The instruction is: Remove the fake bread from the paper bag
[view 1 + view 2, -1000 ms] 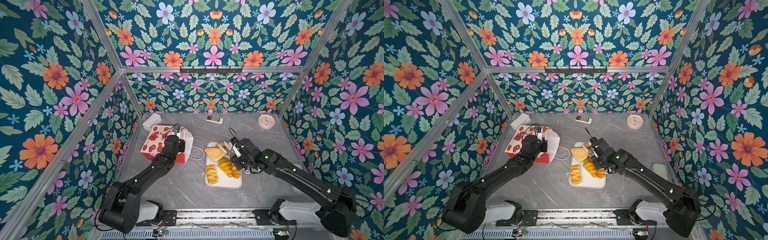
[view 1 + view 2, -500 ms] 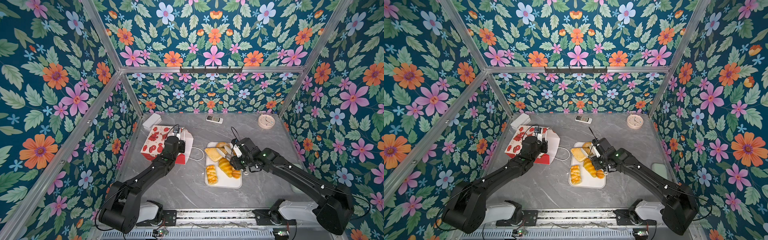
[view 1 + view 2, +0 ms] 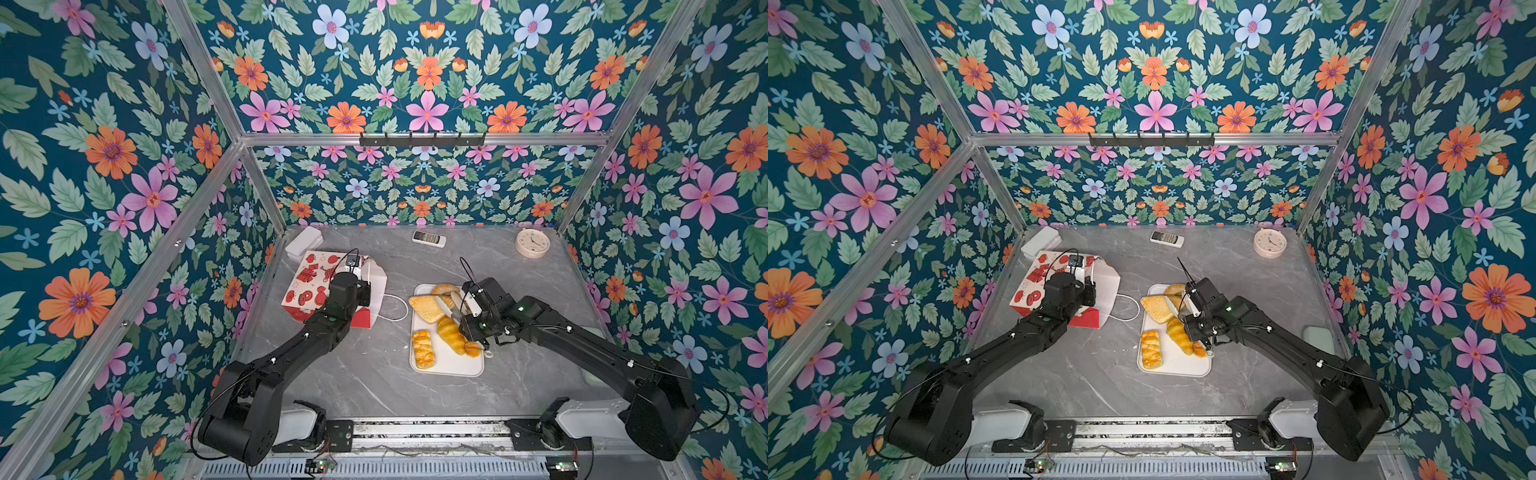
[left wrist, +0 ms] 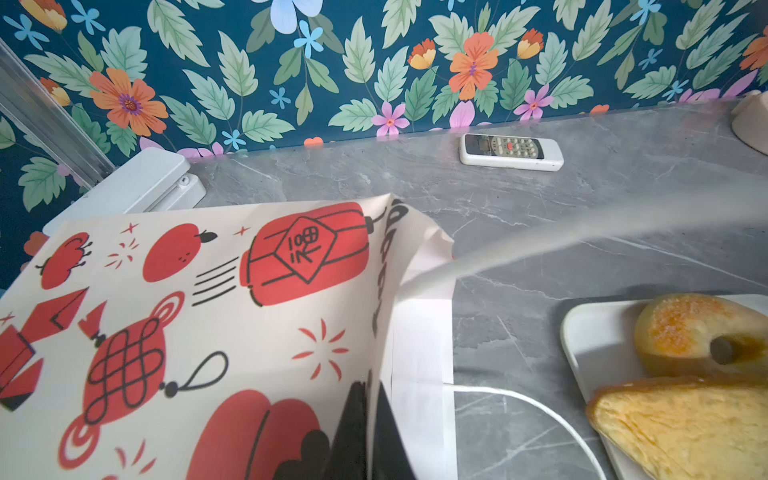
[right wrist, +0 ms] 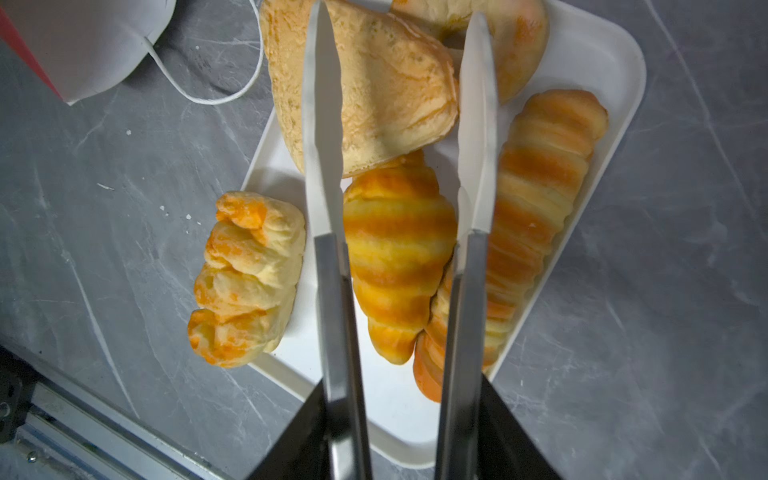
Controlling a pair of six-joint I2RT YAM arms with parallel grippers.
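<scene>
Left end effector is clenched on the rim of the paper bag, a fold of the printed paper pinched between its dark fingers. In both top views the bag sits near the left edge of the surface, toward the far-left corner. Its white inside faces the middle, and one cord handle lies on the surface beside it. Whether anything is left inside cannot be seen. The right end effector grasps a pair of tongs, its black fingers pressing the metal arms from outside. The white tips stand apart with nothing nipped between them. The fake bread in view lies on a white tray near the middle of the surface, just beside the bag's handle. In the right wrist view the tong blades run along either side of a croissant and cross a triangular piece; whether they touch it I cannot tell. A plaited piece lies outside one blade and a long ridged loaf outside the other. A ring-shaped piece sits at the tray's far end.
</scene>
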